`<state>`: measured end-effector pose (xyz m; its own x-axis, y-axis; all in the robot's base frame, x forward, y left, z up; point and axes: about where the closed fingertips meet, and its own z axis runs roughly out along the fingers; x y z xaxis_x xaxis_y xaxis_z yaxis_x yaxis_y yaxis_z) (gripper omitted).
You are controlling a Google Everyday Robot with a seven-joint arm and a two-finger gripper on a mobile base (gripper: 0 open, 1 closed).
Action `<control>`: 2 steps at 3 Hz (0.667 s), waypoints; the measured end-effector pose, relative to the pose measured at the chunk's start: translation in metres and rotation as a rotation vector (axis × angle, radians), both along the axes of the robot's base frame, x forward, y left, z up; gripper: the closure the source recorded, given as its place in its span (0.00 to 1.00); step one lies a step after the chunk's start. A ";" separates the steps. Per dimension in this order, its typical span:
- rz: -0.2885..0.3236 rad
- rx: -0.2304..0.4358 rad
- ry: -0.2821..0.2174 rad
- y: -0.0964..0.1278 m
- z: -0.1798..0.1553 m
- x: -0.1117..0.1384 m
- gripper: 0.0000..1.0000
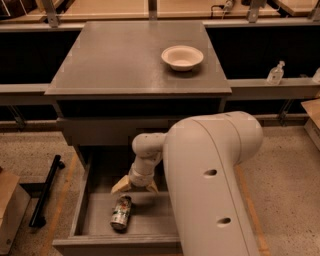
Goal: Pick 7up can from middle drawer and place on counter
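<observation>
Plainly, the counter is a flat matte-grey top. On it a white bowl sits upright close to the right edge, away from both right corners. Light wooden surfaces run behind the far edge, and dark recesses open beyond the left and right edges. A small clear bottle stands on a ledge out past the right edge.

Under the near edge is a closed plain grey drawer front. Below that, the middle drawer is pulled out toward the camera. The 7up can lies on its side on the drawer's flat bottom, a little left of the middle of the near edge and lengthwise front to back. Green and red marks show on its pale body, but no writing on it can be read.

The robot's thick white arm reaches in from the near right corner's side. Its gripper hangs inside the drawer just past the can's far end, the two tan fingers spread wide with nothing between them. I cannot tell whether they touch the can.

The floor is speckled stone. A black bar lies on it out past the near left corner, with a brown box beside it.
</observation>
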<state>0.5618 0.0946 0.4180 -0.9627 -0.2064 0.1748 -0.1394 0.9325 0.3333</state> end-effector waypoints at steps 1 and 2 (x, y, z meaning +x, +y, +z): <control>-0.002 -0.012 0.060 0.022 -0.028 -0.011 0.00; 0.009 0.012 0.120 0.042 -0.051 -0.026 0.17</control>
<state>0.5362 0.1363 0.3671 -0.9329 -0.2180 0.2866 -0.1063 0.9272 0.3590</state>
